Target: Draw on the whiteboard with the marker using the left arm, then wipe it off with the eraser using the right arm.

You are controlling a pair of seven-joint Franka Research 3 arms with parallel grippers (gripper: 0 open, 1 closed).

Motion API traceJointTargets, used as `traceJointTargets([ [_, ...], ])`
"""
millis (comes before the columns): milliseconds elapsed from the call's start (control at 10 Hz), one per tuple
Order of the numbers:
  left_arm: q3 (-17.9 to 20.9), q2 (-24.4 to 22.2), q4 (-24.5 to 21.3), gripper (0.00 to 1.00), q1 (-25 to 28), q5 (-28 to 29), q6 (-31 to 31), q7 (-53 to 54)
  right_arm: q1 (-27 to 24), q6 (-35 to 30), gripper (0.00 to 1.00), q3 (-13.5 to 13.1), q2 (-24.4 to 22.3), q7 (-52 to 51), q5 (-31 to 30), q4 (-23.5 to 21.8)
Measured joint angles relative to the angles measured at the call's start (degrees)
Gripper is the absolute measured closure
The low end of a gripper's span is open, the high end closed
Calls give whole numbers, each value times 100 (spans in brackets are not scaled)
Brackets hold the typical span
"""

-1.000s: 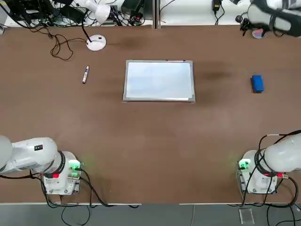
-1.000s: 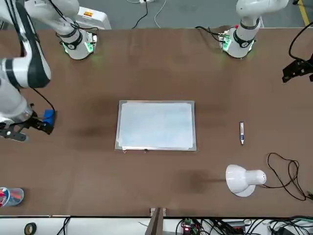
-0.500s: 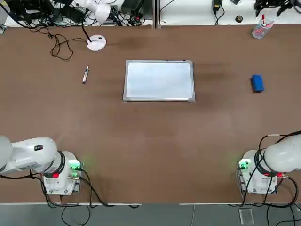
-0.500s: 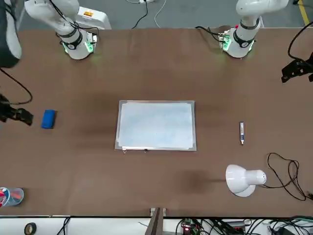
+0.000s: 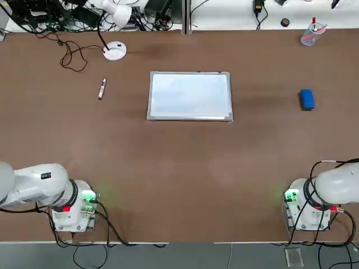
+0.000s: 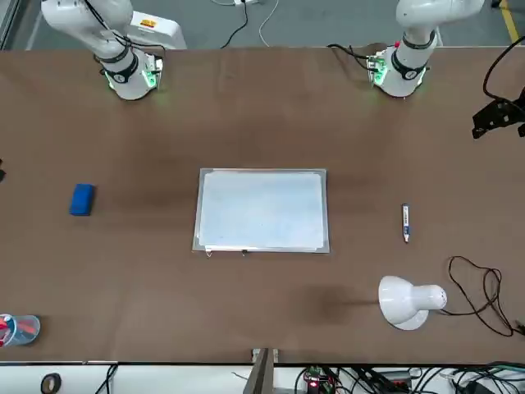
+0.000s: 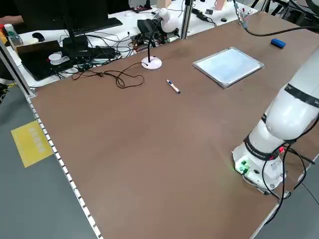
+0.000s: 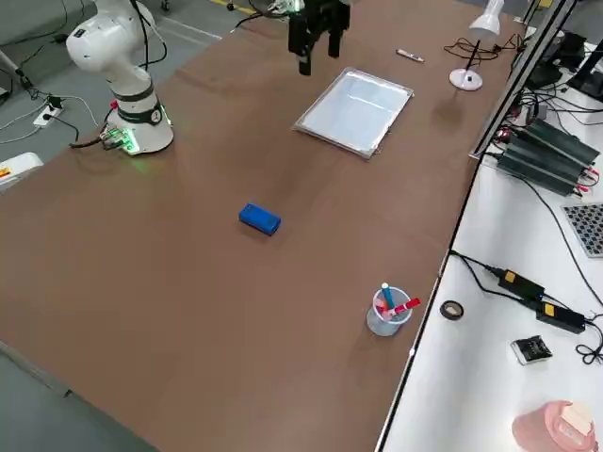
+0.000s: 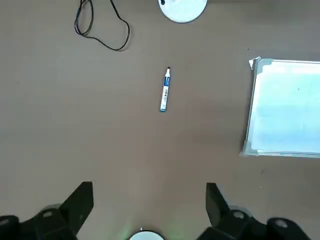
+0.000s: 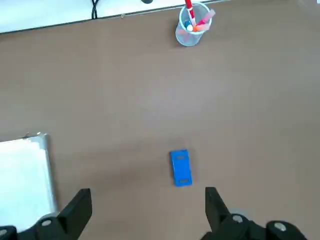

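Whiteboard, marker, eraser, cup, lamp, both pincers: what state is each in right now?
Whiteboard: flat on the table, no drawing visible
Marker: lying down, ungripped
Eraser: lying flat, ungripped
Cup: upright, holding pens
Lamp: standing on the table
Left pincer: open, empty
Right pincer: open, empty

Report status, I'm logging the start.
Left end effector open, above table's left side; right end effector open, right side. Whiteboard between marker and eraser. Nothing blocking.
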Motion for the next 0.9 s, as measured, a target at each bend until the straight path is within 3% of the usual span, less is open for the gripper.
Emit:
traceJointTargets([
  [900, 30, 0, 0, 0, 21, 16, -15, -214, -113, -349, 0, -62, -31, -448, 114, 105],
])
